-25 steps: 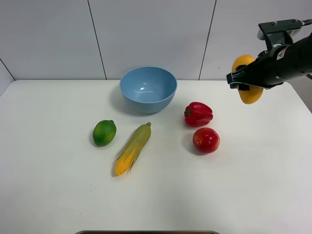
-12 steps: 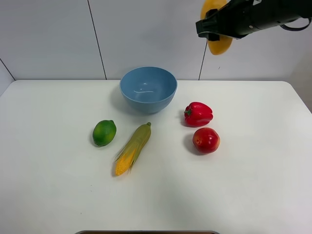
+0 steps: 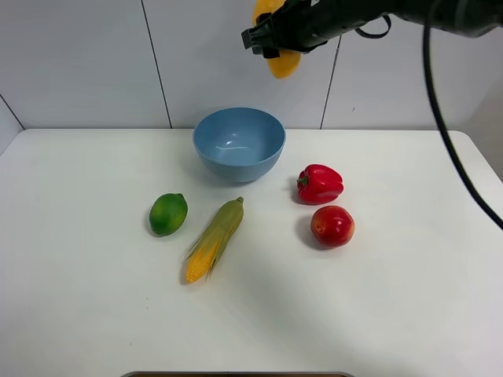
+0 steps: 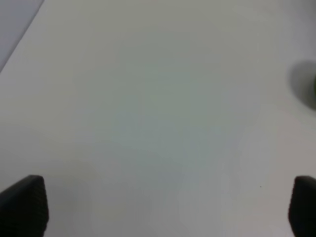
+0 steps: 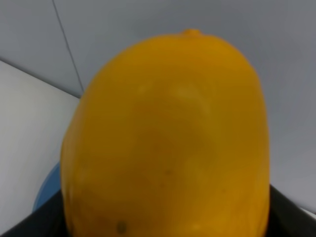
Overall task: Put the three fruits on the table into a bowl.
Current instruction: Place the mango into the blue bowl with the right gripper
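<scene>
Yellow-orange mango [image 3: 284, 66] is up in the air, right gripper [image 3: 273, 41] jaws pinching it across the middle. It sits above and slightly right of the blue bowl [image 3: 239, 168] in the high view; can't tell if it is truly over the bowl. It is likely held that high to clear the rim before lowering and letting go. Lime [image 3: 168, 214] and apple [image 3: 332, 225] sit on the white table [image 3: 393, 314], lime left of the corn [image 3: 214, 239], apple just in front of the red pepper [image 3: 320, 184]. Bowl looks empty.

Left gripper [image 4: 163, 210] has its jaws spread wide over bare table, nothing between, probably parked out of the way.

Mango top is cut off by the frame edge in the high view. Mango fills the right wrist view, with only a sliver of bowl showing. Left arm is not in the high view. Dark blur at the edge of the left wrist view, maybe the lime, can't tell.
</scene>
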Available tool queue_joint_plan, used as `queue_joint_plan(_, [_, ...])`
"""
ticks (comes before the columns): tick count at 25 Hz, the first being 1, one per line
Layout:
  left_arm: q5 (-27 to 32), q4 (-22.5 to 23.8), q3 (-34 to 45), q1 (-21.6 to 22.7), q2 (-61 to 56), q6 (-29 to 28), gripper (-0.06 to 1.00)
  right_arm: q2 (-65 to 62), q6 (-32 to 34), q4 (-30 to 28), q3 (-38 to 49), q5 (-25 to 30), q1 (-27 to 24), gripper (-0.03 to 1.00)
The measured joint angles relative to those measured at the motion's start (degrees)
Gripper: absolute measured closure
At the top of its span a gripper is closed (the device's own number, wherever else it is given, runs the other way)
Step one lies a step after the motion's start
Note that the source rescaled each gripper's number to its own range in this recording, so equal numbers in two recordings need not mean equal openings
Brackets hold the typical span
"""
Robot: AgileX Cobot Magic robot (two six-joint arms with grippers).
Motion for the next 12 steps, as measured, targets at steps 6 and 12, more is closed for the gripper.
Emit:
queue_joint_plan(6, [0.00,0.00,0.00,0.00,0.00,0.00,-0.06,8.04,0.00,0.00,-5.36,0.19,0.00,0.93])
queue_joint_plan(12, [0.00,0.00,0.00,0.00,0.00,0.00,-0.06,13.68,0.00,0.00,-6.31,-1.73,0.00,0.93])
